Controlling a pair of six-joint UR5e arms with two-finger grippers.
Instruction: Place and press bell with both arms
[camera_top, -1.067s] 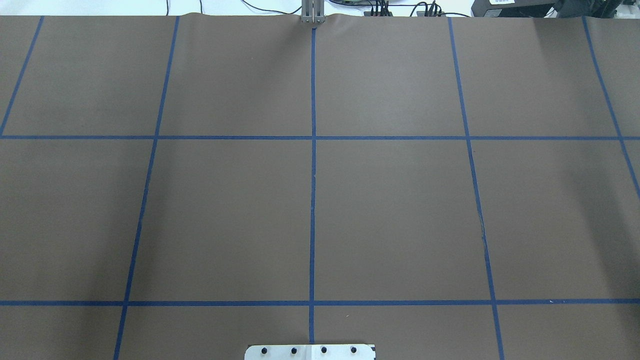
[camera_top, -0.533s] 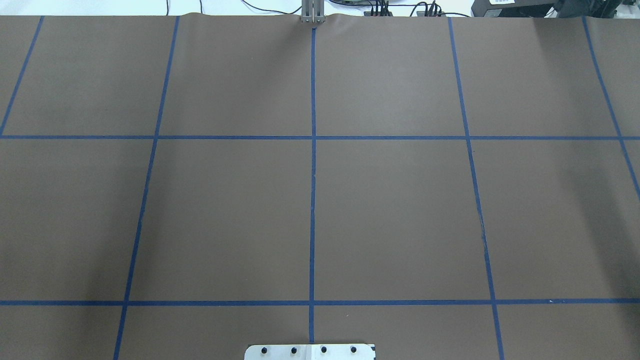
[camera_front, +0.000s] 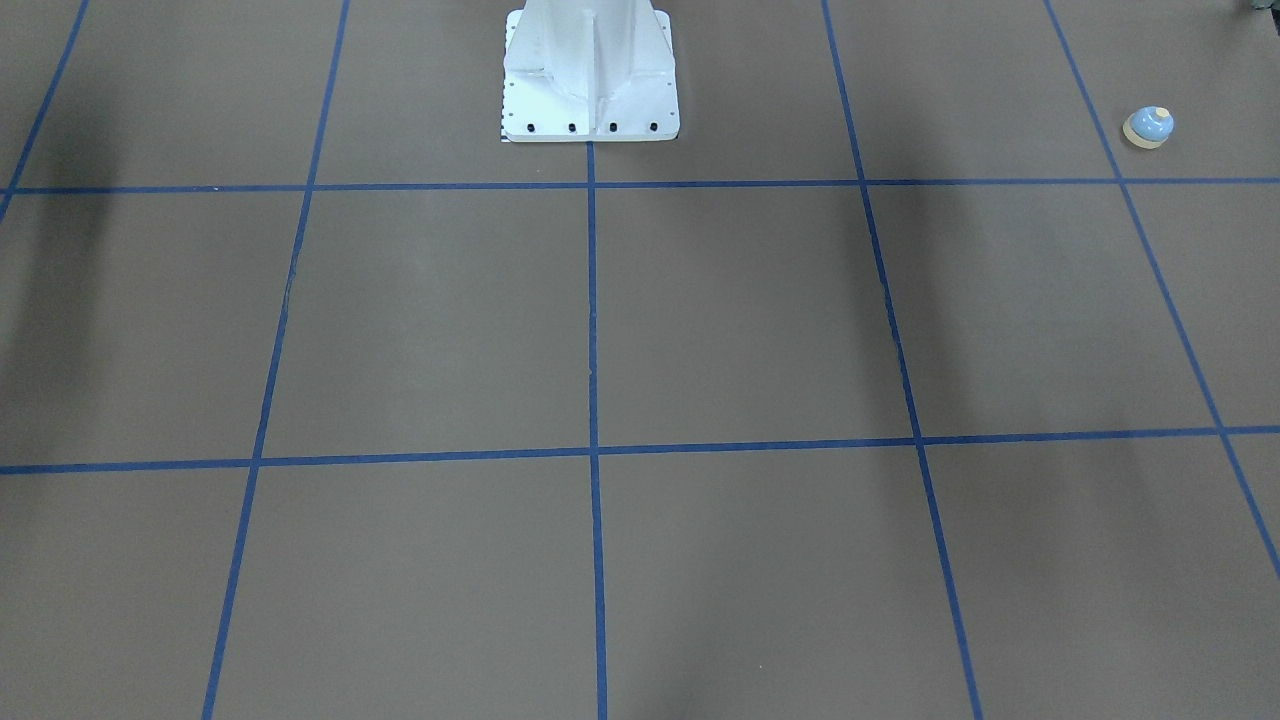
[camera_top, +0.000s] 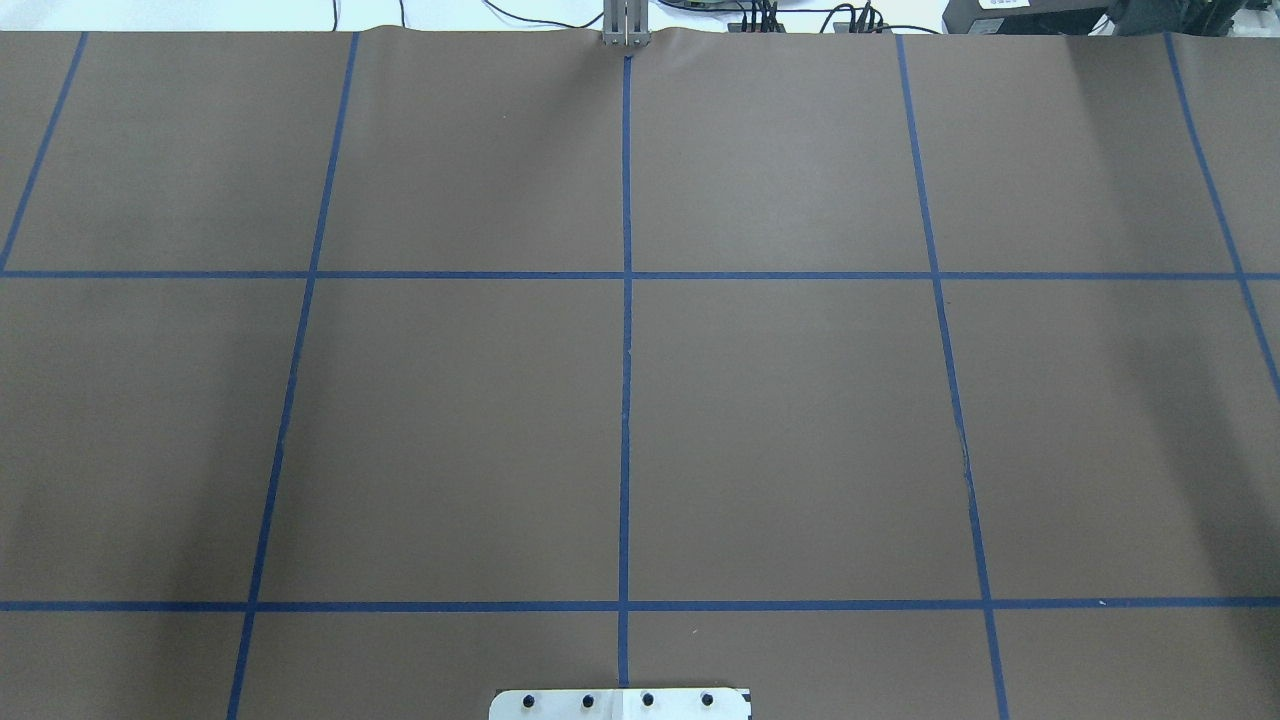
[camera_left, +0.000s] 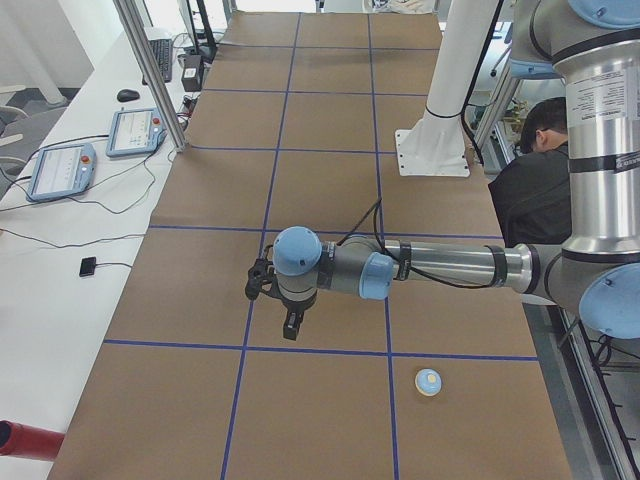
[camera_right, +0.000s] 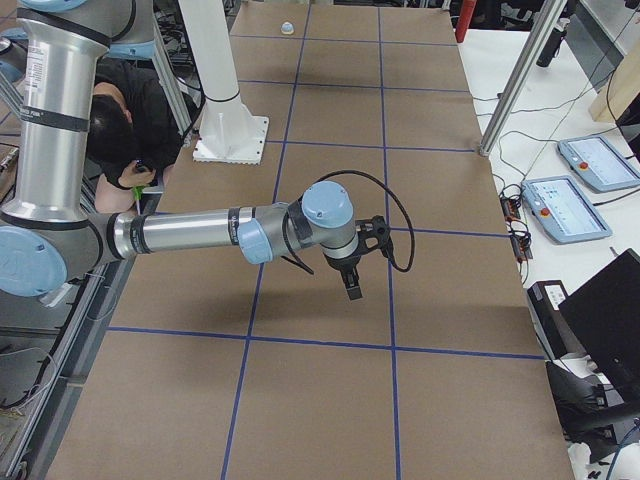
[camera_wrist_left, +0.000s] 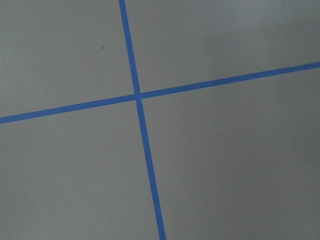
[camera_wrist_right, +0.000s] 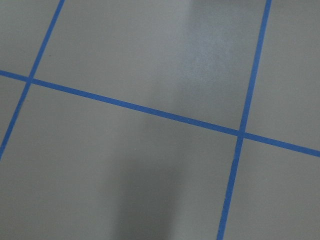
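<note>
The small light-blue bell (camera_front: 1148, 127) with a cream base and button stands upright on the brown table, near the robot-side edge on the robot's left. It also shows in the exterior left view (camera_left: 428, 381) and far off in the exterior right view (camera_right: 287, 28). My left gripper (camera_left: 291, 325) hangs over the table, some way from the bell and apart from it. My right gripper (camera_right: 352, 283) hangs over the table at the opposite end. Both show only in the side views, so I cannot tell whether they are open or shut. The wrist views show only table and blue tape.
The white bolted pedestal (camera_front: 590, 80) stands at the robot-side middle of the table. Blue tape lines (camera_top: 626, 275) divide the brown surface into squares. A seated person (camera_left: 540, 170) is behind the robot. Teach pendants (camera_left: 60, 170) and metal posts (camera_left: 150, 70) line the operators' side.
</note>
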